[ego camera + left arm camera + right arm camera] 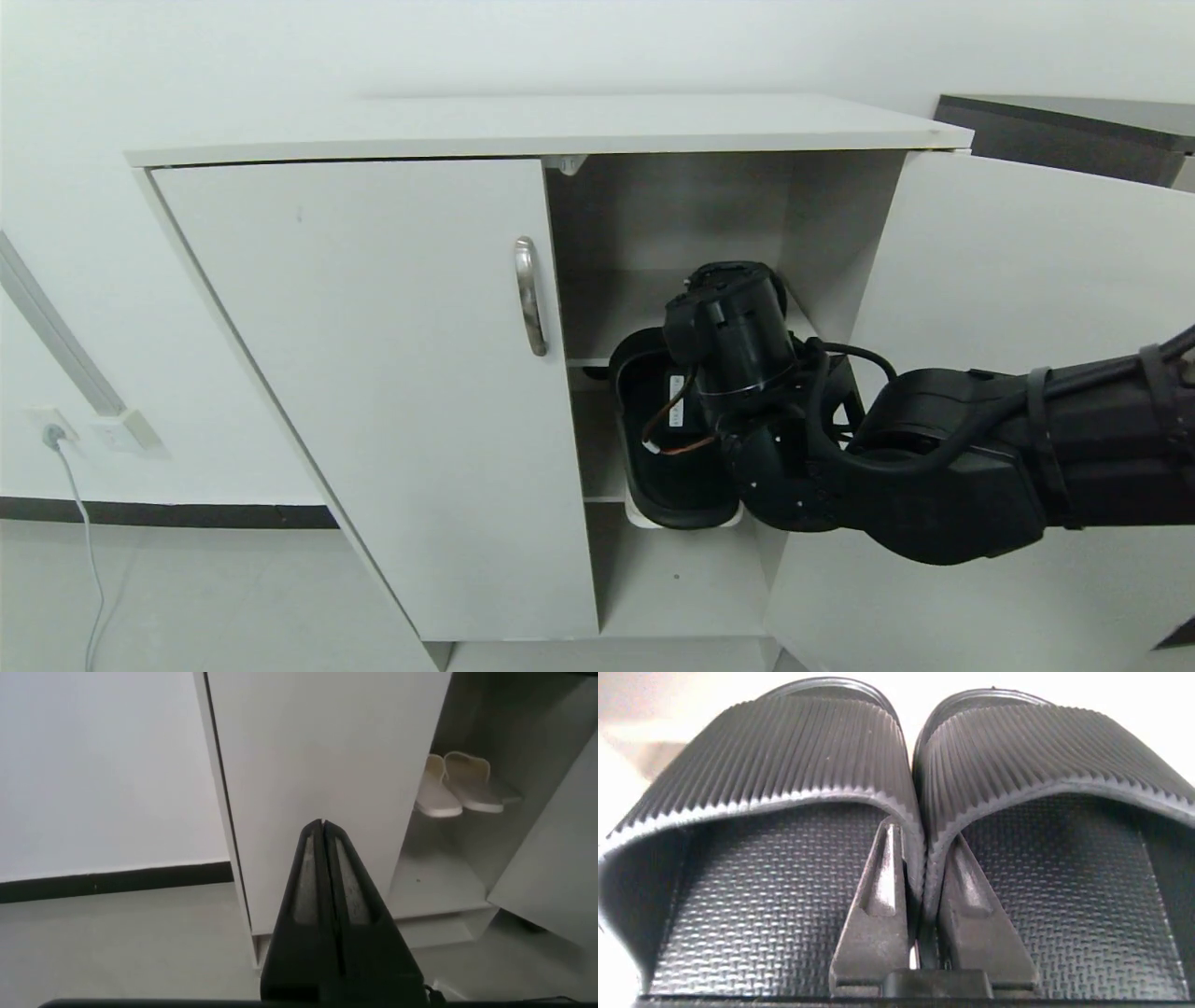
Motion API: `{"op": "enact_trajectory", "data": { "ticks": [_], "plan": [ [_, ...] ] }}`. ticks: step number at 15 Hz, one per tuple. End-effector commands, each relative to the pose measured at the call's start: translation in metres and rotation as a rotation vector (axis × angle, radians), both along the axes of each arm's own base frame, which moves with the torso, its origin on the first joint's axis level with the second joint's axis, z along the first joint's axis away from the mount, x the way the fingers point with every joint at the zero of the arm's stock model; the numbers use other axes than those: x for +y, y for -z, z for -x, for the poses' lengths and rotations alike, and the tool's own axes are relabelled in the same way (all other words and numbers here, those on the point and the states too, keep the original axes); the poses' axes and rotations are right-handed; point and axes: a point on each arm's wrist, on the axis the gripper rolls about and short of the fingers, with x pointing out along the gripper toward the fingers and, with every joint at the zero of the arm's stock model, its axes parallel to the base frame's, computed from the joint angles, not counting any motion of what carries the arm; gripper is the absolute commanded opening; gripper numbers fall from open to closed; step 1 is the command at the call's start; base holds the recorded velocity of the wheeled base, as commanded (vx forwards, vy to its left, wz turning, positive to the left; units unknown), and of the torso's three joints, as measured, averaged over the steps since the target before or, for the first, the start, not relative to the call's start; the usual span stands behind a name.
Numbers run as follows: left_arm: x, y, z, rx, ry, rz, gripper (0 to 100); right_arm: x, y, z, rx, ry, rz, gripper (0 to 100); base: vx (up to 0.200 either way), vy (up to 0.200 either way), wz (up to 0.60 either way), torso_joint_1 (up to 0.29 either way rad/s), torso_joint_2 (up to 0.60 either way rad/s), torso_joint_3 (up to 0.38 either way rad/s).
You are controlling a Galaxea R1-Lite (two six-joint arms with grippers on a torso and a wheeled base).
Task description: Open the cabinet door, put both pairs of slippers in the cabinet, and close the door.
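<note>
White cabinet (355, 373) stands open on one side. Right pincer (924, 840) pinches the black slippers (775, 775) by their inner strap edges, inside it. Ribbed straps arch just past its fingertips (892, 849), bumpy soles on both sides. Toe rims show beyond the straps. Left pincer (322, 835) is pressed together, white slippers (462, 784) far ahead.

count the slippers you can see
4. Two black slippers are pinched together by the right gripper inside the open cabinet. Two white slippers lie side by side on a cabinet shelf. The arm may hide more.
</note>
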Motion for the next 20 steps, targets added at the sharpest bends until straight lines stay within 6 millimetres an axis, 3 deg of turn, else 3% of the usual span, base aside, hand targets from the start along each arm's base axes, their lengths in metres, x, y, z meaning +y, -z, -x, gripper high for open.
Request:
{"op": "enact_trajectory", "data": {
  "ticks": [1, 5, 10, 15, 20],
  "plan": [
    [0.0, 0.0, 0.0, 0.001, 0.0, 0.0, 0, 0.0, 0.0, 0.0, -0.001, 0.0, -0.002, 0, 0.2, 0.0, 0.0, 0.012, 0.01, 0.002],
    [0.0, 0.0, 0.0, 0.001, 0.0, 0.0, 0, 0.0, 0.0, 0.0, -0.001, 0.001, -0.001, 0, 0.2, 0.0, 0.0, 0.001, 0.0, 0.001],
    [0.0, 0.0, 0.0, 0.001, -0.002, 0.003, 0, 0.005, 0.009, -0.006, 0.005, 0.003, 0.01, 0, 0.0, 0.0, 0.0, 0.0, 0.0, 0.0],
    [0.0, 0.0, 0.0, 0.001, -0.002, 0.002, 0, 0.002, 0.013, -0.036, 0.0, 0.05, 0.032, 0, 0.0, 0.0, 0.0, 0.0, 0.0, 0.0],
    [0.0, 0.0, 0.0, 0.001, -0.007, 0.002, 0, 0.008, -0.003, -0.057, -0.021, 0.06, 0.042, 0, 0.0, 0.0, 0.0, 0.0, 0.0, 0.0]
  ]
}}
